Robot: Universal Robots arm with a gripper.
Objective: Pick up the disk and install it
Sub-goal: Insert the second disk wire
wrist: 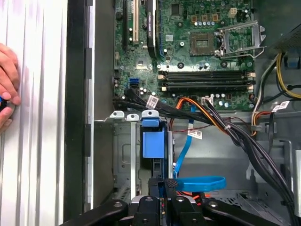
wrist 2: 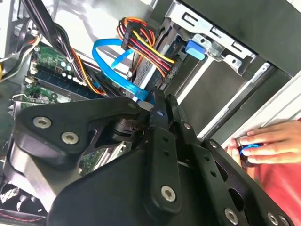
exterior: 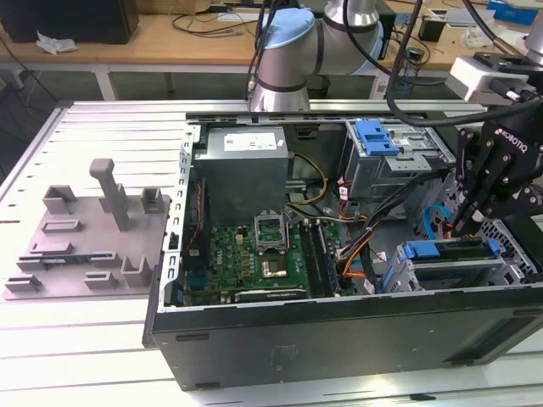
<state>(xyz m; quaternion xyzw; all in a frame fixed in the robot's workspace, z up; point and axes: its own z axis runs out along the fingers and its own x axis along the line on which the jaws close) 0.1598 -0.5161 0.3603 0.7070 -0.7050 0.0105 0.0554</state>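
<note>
1. Closest to the wrist cameras is my gripper (wrist: 168, 184). Its fingers look pressed together at the tips. In the second wrist view (wrist 2: 157, 106) a sliver of blue shows at the tips, and I cannot tell whether it is pinched or lies behind them.
2. My disk (wrist: 153, 141) stands on edge in the cage (wrist: 122, 155), blue carrier end facing up and just beyond the fingertips. I cannot tell if they touch.
3. From the exterior view the disk (exterior: 450, 250) sits at about 4 o'clock from the motherboard (exterior: 254, 254). The gripper tip (exterior: 464, 227) is at roughly 1 o'clock from it and close over its blue edge.
4. Room is tight. The cage's metal walls flank the slot on both sides, and the case wall (exterior: 339, 339) runs along at 6 o'clock.
5. One blue cable (wrist: 202, 182) loops right beside the fingers, and a black cable bundle (wrist: 235, 136) crosses just past it.
6. Another blue latch (exterior: 377, 136) sits on the bay at 12 o'clock from the disk, well apart.
7. Someone's hand (wrist: 7, 101) rests on the table (exterior: 85, 339) outside the case wall. It covers a small blue thing I cannot make out.
8. Most of the disk's body is hidden inside the cage, and the gripper's own linkage blocks much of both wrist views.
</note>
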